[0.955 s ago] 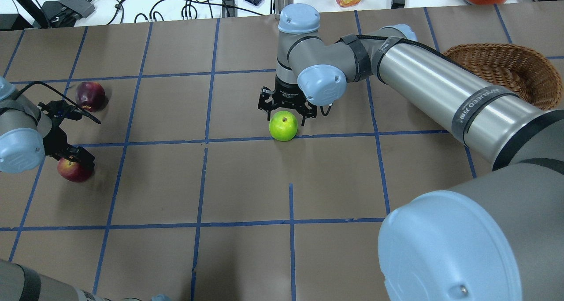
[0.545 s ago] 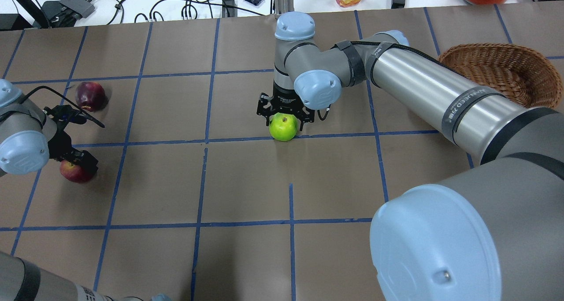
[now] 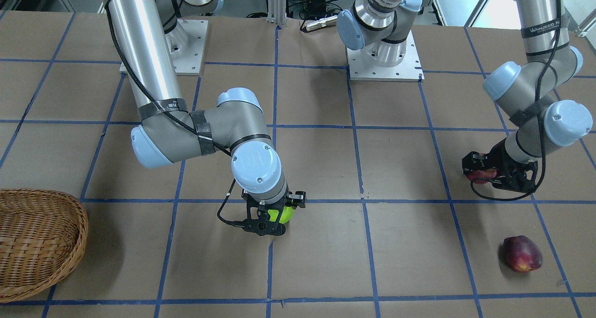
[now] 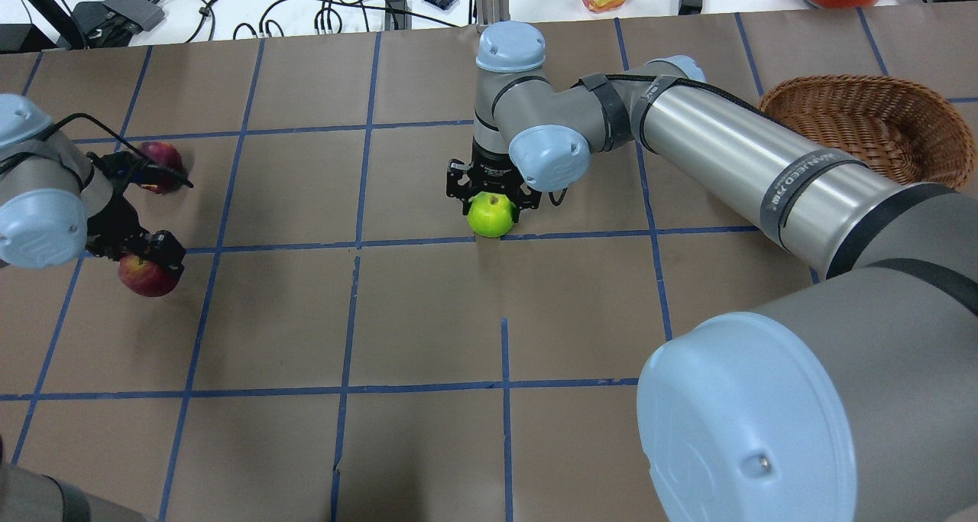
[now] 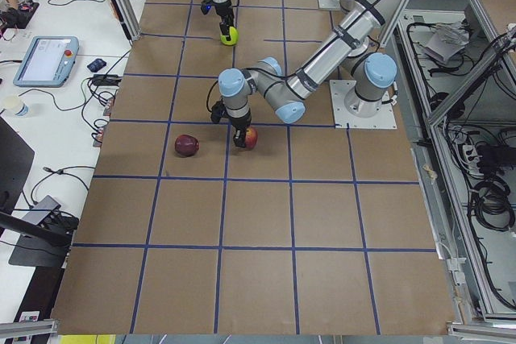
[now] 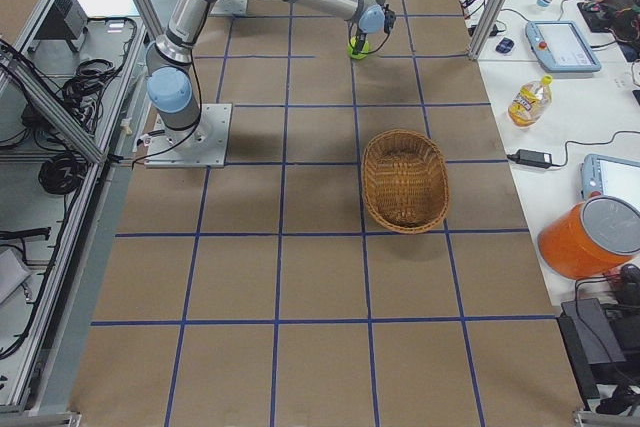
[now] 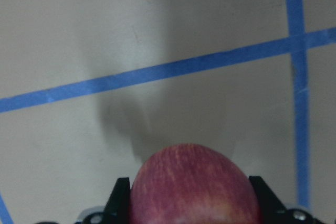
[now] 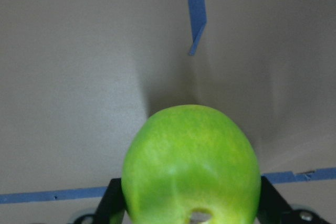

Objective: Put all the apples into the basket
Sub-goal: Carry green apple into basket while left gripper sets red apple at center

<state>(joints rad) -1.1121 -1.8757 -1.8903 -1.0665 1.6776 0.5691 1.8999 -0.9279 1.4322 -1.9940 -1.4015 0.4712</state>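
Wicker basket (image 3: 80,220) lies well clear of both jaw sets. R gripper (image 4: 493,207): jaws clamped on green apple (image 4: 490,219), held betw. them; L gripper (image 4: 147,256): jaws clamped on red apple (image 4: 144,279). 2nd red apple (image 3: 522,254) rests on table (image 4: 428,316) near L jaws, outside them

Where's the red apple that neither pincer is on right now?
In the front-facing view the free red apple lies at lower right, on the robot's left, near the left pincer and the other red apple.

Lime-green apple (image 4: 490,218); dark red apple (image 3: 522,254); red-yellow apple (image 4: 145,279); light-brown woven basket (image 4: 863,83); brown table (image 4: 428,316), blue grid lines.
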